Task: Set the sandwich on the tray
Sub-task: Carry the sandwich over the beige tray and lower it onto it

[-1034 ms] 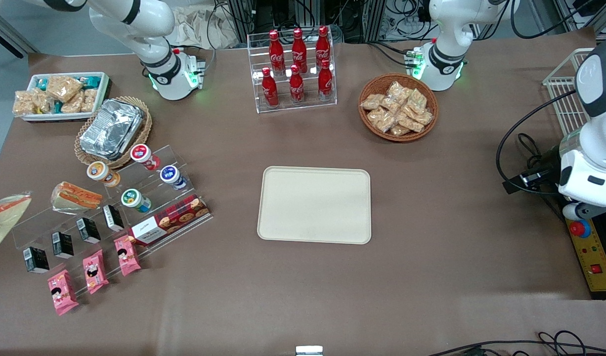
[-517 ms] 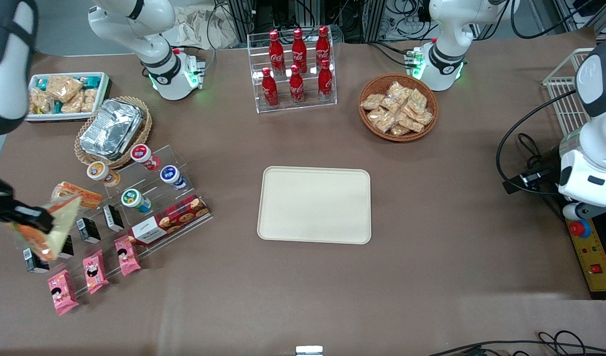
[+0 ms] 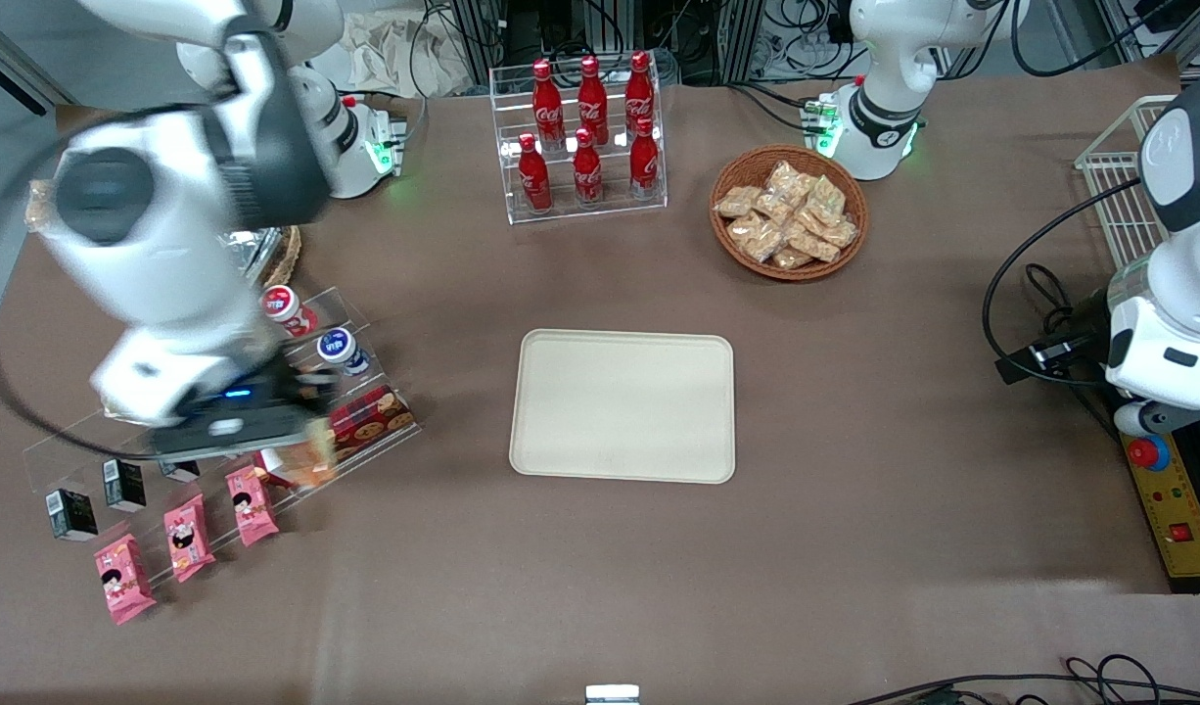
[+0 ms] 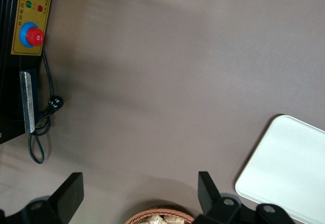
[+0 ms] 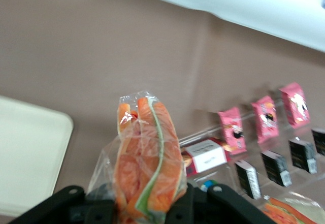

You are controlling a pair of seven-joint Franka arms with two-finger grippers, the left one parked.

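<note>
Bare table point(image 3: 443, 411) lies between the pincer point(image 3: 301, 460) and the tray point(image 3: 622, 406).

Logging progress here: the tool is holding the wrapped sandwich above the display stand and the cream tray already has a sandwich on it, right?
Not quite. The tray is bare in the front view; nothing lies on it yet. The rest holds: the tool is shut on the clear-wrapped sandwich, carrying it above the display stand, as the right wrist view shows.
</note>
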